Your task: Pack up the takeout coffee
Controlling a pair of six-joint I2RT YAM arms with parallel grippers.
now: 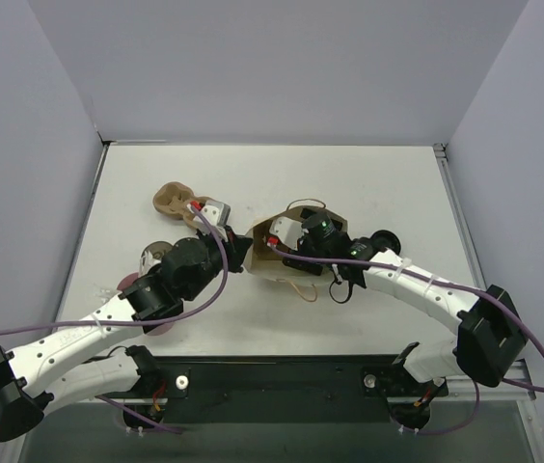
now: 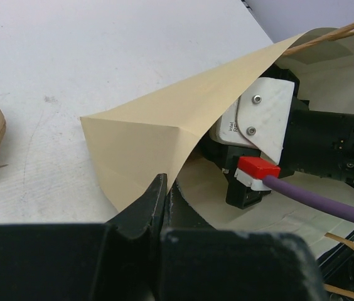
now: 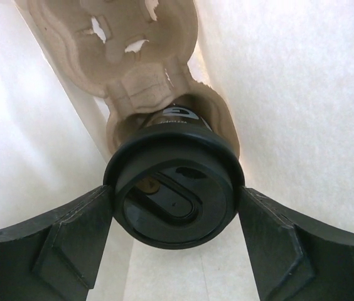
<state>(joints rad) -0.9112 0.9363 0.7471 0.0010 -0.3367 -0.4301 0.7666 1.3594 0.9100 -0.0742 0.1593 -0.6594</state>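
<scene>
Tan paper bag [image 1: 260, 260] sits mid-surface in the top view. The left gripper [image 1: 236, 253] is at its rim and the right gripper [image 1: 289, 245] reaches inside. From the left wrist, the left jaws are closed on the bag's folded edge, holding the mouth agape. From the right wrist, the right jaws clasp the takeout coffee [image 3: 174, 191] by its lid. The cup is seated in 1 well of a pulp tray [image 3: 139, 44] inside the bag. Packing isn't nearly done, with another black-lidded cup still outside the bag.
</scene>
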